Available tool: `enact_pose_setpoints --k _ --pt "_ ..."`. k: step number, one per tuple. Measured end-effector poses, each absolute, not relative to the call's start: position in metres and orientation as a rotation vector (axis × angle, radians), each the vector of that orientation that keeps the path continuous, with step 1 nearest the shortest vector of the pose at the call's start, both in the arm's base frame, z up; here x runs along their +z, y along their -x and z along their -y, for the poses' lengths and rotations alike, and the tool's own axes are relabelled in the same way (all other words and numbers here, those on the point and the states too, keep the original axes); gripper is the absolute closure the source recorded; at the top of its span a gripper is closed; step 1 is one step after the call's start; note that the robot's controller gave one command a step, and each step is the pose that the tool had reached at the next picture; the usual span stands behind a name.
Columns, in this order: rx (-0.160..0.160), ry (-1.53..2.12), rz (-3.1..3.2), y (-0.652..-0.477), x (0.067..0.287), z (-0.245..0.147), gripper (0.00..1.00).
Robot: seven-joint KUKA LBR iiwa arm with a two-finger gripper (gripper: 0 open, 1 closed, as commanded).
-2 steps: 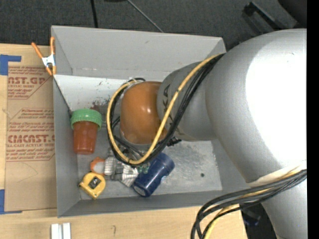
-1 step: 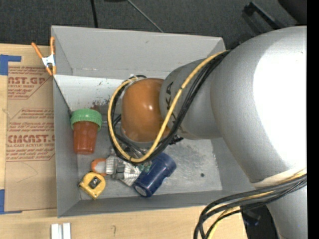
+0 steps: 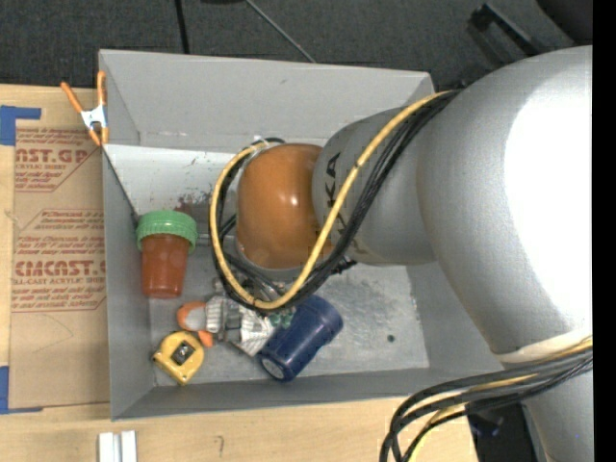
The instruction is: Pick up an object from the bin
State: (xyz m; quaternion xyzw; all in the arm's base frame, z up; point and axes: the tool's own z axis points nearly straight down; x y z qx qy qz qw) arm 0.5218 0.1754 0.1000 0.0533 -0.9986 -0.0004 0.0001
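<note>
so far nothing looks picked up: the gripper (image 3: 231,318) is low in the near part of the bin (image 3: 289,94), beneath the arm's orange wrist cover (image 3: 277,205) and looped cables (image 3: 223,219), down among a small cluster of things rather than raised clear of them. whether it is open or closed, or has anything in it, i cannot tell, since the wrist hides most of it from above. closest to it are a small orange piece (image 3: 192,312) just to its left and a pale crinkled thing (image 3: 254,332) just to its right. a dark blue cylinder (image 3: 302,336) lies on its side touching that pale thing, further right. a yellow tape measure (image 3: 180,355) sits in the near left corner, a little apart. a reddish cup with a green lid (image 3: 164,250) stands well to the left, away from the gripper. by my reading the reach into the bin is done. the grasp itself is unconfirmed, and the lift out is all still to come. the likely target is one of the two small things beside the gripper, though which one i cannot say.
</note>
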Motion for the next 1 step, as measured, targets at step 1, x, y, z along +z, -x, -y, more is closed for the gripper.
enact_pose_setpoints --k 1 --pt "-0.002 -0.168 3.138 -0.5220 0.1096 -0.1757 1.00"
